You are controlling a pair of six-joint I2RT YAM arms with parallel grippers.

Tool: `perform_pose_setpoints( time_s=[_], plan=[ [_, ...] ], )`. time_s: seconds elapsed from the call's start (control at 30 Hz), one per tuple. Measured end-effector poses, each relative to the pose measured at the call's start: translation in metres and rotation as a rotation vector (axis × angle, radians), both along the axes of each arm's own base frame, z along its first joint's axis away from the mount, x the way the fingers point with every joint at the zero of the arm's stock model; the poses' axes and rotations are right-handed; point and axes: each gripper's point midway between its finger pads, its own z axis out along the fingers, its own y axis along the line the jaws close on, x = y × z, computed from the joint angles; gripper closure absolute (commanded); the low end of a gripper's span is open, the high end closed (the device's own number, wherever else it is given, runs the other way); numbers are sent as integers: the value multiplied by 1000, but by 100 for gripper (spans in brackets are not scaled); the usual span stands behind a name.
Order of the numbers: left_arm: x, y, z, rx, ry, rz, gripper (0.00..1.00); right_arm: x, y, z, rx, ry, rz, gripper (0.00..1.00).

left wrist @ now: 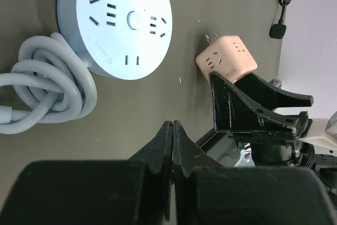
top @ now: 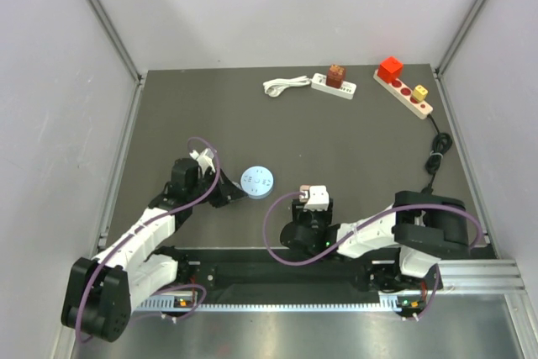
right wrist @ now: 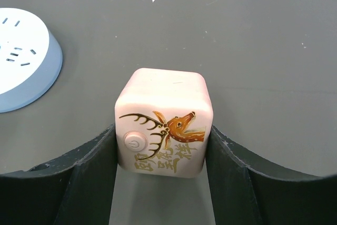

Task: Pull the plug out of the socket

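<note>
1. Right wrist view: right jaws, partly open, clamp the pink cube plug (right wrist: 164,125), which sits apart from the round socket (right wrist: 23,56) on the worktop (right wrist: 253,35)
2. Left jaws shut, empty, near the socket
3. Pull looks done; next, probably set the plug down well away

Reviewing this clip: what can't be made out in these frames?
- Right wrist: round socket cut off by left edge.
- Left wrist: grey cable leaves the left edge; its end unseen.
- Top: items plugged into the far white strip too small to identify.
- Right wrist: prongs of the pink cube hidden behind its own body.
</note>
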Motion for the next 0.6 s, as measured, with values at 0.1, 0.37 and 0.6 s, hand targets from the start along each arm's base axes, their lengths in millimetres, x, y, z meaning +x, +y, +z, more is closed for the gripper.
perform_pose_setpoints(
  time_s=[0.1, 0.37, 0.6],
  plan=[
    [-1, 0, 0, -2, 1, -3, 96, 0, 0, -2, -3, 1, 0, 58],
    [-1, -1, 0, -4, 2, -6, 94, 1, 5, -2, 4, -1, 9, 2],
    [-2, -1, 1, -8, 3, -9, 90, -2, 5, -7, -19, 26, 31, 0]
  ],
)
